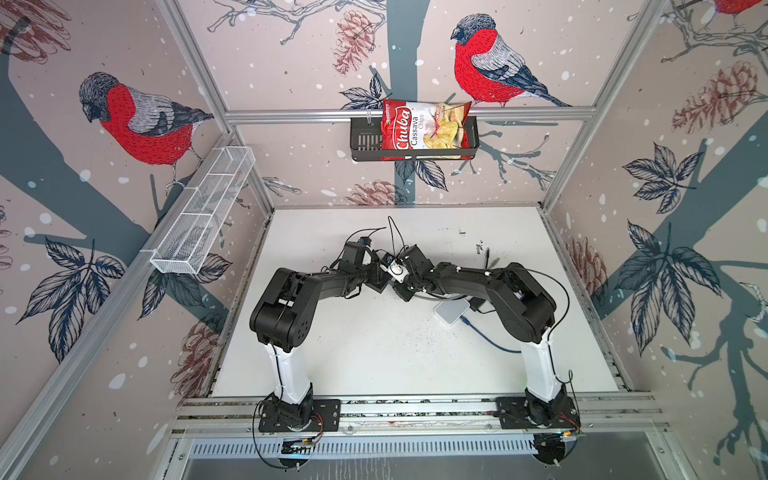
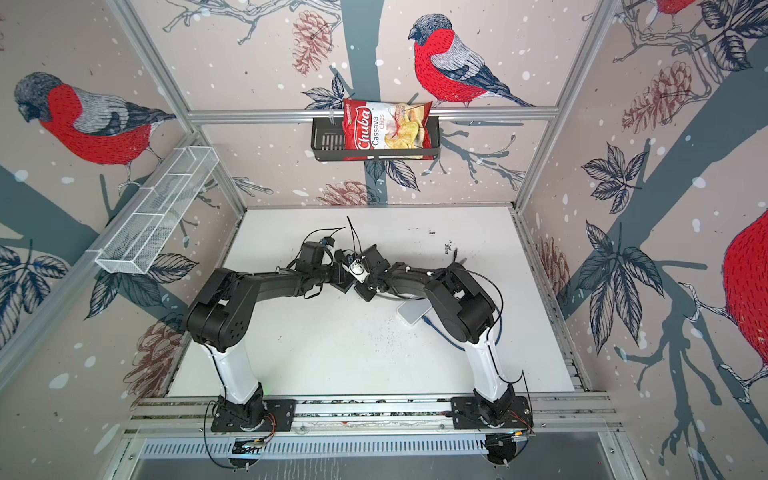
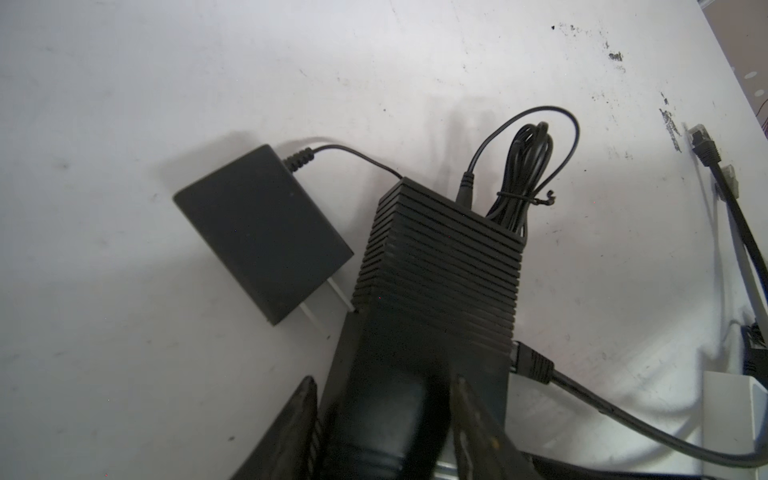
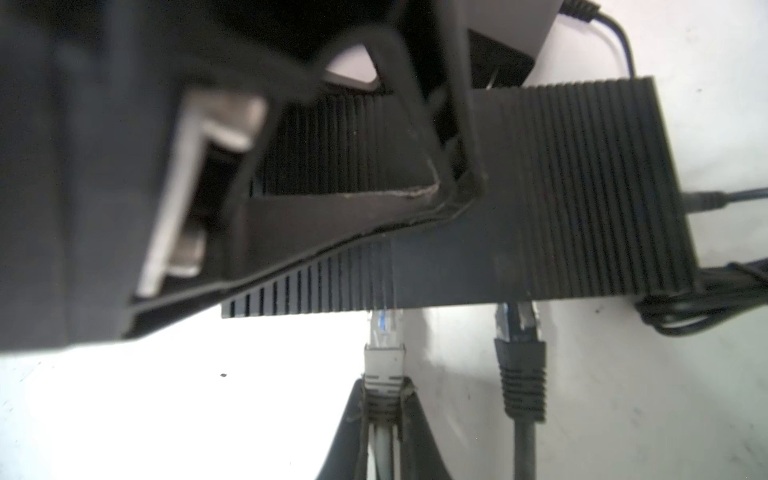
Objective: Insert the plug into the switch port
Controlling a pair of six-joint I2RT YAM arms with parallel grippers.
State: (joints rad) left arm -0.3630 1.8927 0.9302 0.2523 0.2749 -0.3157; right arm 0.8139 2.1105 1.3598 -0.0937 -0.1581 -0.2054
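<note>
The right tool [image 4: 383,395] is pinching the grey plug [image 4: 384,353] from behind. The plug's tip is poking into the black switch [image 4: 582,187], maybe not all the way. The left tool [image 3: 384,380] is squeezing the switch near the desk's [image 1: 332,353] middle.

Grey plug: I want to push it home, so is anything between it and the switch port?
Nothing visible does. The grey plug, pinched in the right tool, has its clear tip at the port edge of the switch. The black plug sits in a neighbouring port, beside it, apart. The left tool grips the switch.
</note>
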